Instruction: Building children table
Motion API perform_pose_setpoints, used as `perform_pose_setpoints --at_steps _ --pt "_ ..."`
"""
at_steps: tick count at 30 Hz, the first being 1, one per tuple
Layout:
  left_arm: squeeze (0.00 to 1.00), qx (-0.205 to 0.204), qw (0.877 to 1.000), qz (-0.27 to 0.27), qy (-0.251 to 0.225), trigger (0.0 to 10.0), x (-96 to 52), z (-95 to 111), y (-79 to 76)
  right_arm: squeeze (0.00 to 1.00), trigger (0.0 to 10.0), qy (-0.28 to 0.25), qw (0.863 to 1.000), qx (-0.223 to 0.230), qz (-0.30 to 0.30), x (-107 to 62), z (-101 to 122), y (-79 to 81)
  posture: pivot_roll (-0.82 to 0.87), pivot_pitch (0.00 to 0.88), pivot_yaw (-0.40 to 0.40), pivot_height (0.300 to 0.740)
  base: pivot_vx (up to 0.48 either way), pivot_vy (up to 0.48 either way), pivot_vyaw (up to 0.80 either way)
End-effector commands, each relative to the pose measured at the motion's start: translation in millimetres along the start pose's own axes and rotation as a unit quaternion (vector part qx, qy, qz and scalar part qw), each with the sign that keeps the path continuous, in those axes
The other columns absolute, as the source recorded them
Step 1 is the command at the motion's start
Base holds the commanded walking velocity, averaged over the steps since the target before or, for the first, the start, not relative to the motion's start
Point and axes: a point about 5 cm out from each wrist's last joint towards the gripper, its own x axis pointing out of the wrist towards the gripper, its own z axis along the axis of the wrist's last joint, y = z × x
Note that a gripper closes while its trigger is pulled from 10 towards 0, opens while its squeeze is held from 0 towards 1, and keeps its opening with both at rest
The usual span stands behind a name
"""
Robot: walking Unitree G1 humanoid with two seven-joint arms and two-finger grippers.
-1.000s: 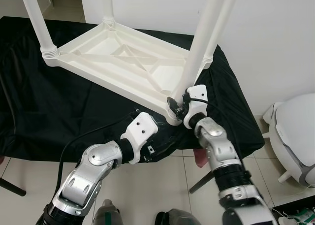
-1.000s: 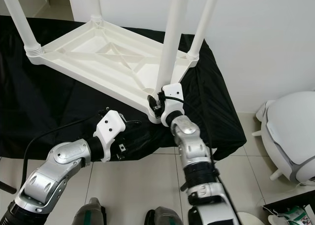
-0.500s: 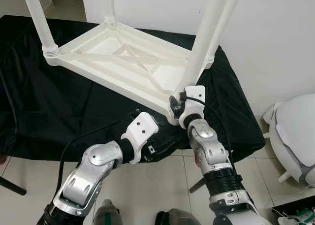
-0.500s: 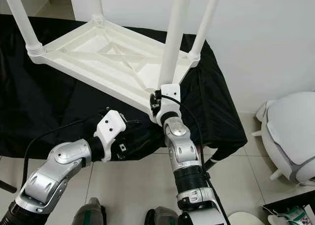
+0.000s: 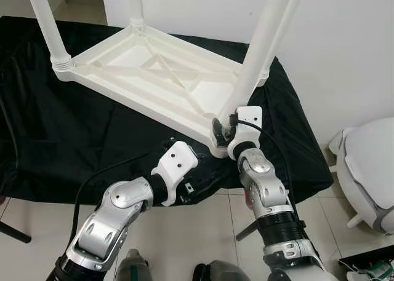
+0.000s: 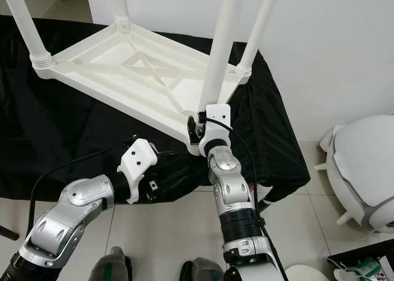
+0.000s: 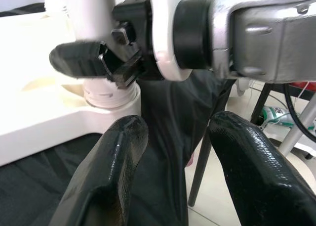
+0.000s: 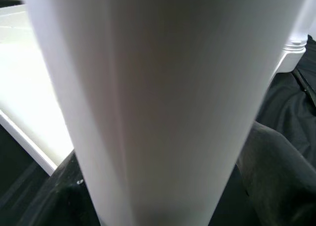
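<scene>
A white plastic children's table (image 5: 154, 78) is seen lying upside down on a surface draped in black cloth (image 5: 55, 139), its ribbed underside facing up. Four white legs are counted standing up from its corners: one at the near left corner (image 5: 46, 23), one at the far left (image 5: 135, 7), one at the far right (image 6: 261, 26), and one at the near right corner (image 5: 258, 53).

The near right leg is gripped just above its socket by the right gripper (image 5: 223, 128), whose black fingers (image 7: 79, 58) are clamped on either side of the white tube; in the right wrist view the leg (image 8: 163, 102) is seen at very close range between the two dark fingers.

The left gripper (image 7: 173, 157) is held low at the front edge of the surface, just beside the table's near corner and below the right gripper. Its two black fingers (image 7: 113, 166) are spread apart, with only draped cloth between them, and nothing is held.

To the right, on the tiled floor (image 5: 209, 232), one rounded white and grey object (image 5: 369, 164) is seen beside a white wall (image 5: 345, 53). A dark support leg (image 7: 200, 161) of the surface is visible under the cloth's hanging edge.
</scene>
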Motion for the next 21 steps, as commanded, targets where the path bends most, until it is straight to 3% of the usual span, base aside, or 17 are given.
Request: perform_pose_setpoints --at_steps 1,2,3,8,9,10,11,15,21 --pt "0.0 -0.001 1.0 0.009 -0.001 10.0 0.3 0.6 -0.5 0.0 10.0 -0.012 1.0 -0.004 -0.023 -1.8 4.9 -12.4 0.03 0.017 -0.107 0.74 0.0 0.0 0.0" --pt "0.0 -0.002 1.0 0.01 -0.001 10.0 0.2 0.8 -0.3 0.09 10.0 -0.014 1.0 0.002 -0.018 -3.8 4.4 -12.6 0.02 0.022 -0.104 0.74 0.0 0.0 0.0" --pt "0.0 -0.002 1.0 0.01 -0.001 10.0 0.1 0.9 0.0 1.0 10.0 -0.017 1.0 0.006 -0.011 -6.0 4.0 -12.6 0.02 0.022 -0.104 0.74 0.0 0.0 0.0" --pt "0.0 -0.003 1.0 0.011 -0.001 10.0 -0.3 0.9 0.7 1.0 10.0 -0.035 0.999 -0.007 0.009 -12.8 6.3 -15.2 0.02 0.028 -0.098 0.74 0.0 0.0 0.0" --pt "0.0 -0.003 1.0 0.01 -0.001 10.0 -0.5 0.8 0.7 0.6 10.0 -0.045 0.999 -0.014 0.017 -16.2 8.4 -16.4 0.01 0.031 -0.093 0.74 0.0 0.0 0.0" --pt "0.0 -0.003 1.0 0.01 -0.001 10.0 -0.5 0.8 0.7 0.6 10.0 -0.045 0.999 -0.014 0.017 -16.2 8.4 -16.4 0.01 0.031 -0.093 0.74 0.0 0.0 0.0" --pt "0.0 -0.003 1.0 0.008 0.0 10.0 -0.6 0.8 0.6 0.0 10.0 -0.064 0.997 -0.021 0.031 -24.6 12.3 -20.5 0.01 0.031 -0.093 0.74 0.0 0.0 0.0" --pt "0.0 -0.003 1.0 0.007 0.0 10.0 -0.8 0.7 0.8 0.0 10.0 -0.069 0.997 -0.022 0.038 -30.7 12.7 -24.2 0.01 0.035 -0.088 0.74 0.0 0.0 0.0" --pt "0.0 -0.002 1.0 0.003 0.003 10.0 -2.0 0.3 1.0 0.0 10.0 -0.101 0.992 -0.032 0.075 -57.3 15.4 -32.9 -0.01 0.04 -0.072 0.74 0.0 0.0 0.0"
